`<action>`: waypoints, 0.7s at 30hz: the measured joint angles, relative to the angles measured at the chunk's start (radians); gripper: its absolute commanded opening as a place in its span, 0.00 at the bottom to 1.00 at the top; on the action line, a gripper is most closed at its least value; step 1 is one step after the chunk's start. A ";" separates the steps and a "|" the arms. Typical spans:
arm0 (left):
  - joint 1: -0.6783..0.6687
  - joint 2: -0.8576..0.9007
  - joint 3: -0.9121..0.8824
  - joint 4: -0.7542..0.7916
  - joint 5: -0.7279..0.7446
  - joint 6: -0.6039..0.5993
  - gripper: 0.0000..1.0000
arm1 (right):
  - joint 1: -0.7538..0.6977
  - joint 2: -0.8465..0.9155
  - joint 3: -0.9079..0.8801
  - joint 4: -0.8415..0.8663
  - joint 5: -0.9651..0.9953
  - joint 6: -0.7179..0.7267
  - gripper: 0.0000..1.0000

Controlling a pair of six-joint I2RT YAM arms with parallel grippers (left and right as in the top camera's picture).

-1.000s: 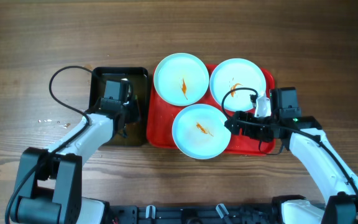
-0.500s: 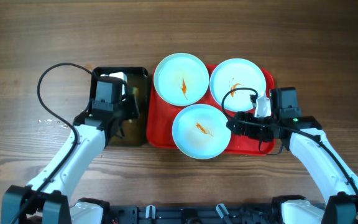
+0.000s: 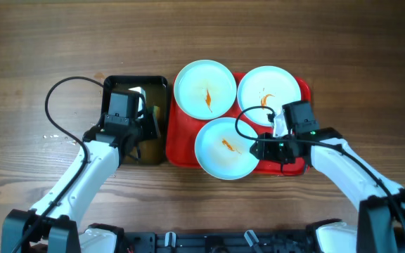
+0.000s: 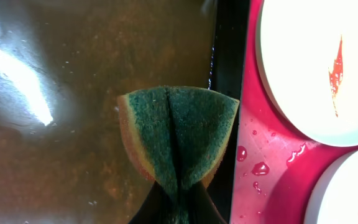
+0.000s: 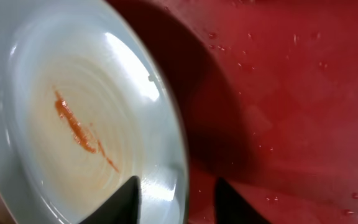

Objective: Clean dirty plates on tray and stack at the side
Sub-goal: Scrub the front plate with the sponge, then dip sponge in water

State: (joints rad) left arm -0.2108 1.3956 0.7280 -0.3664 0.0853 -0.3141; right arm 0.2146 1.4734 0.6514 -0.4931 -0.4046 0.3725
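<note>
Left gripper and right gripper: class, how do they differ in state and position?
The left gripper is shut, pinching a folded green sponge; the right gripper is open, holding nothing. The left hangs over the black basin; the right straddles the front plate's rim over the red tray. Both have dark fingers.

The red rectangular tray (image 3: pixel 178 146) holds 3 round, shallow, mint-white plates, all upright; the rear-left plate (image 3: pixel 204 88) overhangs the far rim; the rear-right plate (image 3: pixel 269 86) sits just beside it; the front plate (image 3: pixel 225 147) overhangs the near rim; each has orange-red streaks at its centre.
</note>
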 measured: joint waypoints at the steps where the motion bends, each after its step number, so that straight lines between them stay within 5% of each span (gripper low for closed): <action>1: 0.000 0.000 0.000 0.000 0.006 0.000 0.04 | 0.001 0.026 0.000 0.012 0.003 0.014 0.22; 7: -0.003 0.000 0.000 0.046 0.183 -0.007 0.04 | 0.001 0.055 0.000 0.048 -0.007 0.043 0.15; 12: -0.173 0.000 0.000 0.206 0.356 -0.076 0.04 | 0.001 0.055 0.000 0.057 -0.007 0.043 0.15; 21: -0.422 0.267 0.000 0.584 0.378 -0.465 0.04 | 0.001 0.059 0.000 0.061 -0.007 0.043 0.15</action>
State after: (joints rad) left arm -0.6327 1.6623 0.7280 0.2176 0.4637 -0.7788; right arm 0.2153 1.5322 0.6510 -0.4324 -0.4114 0.4160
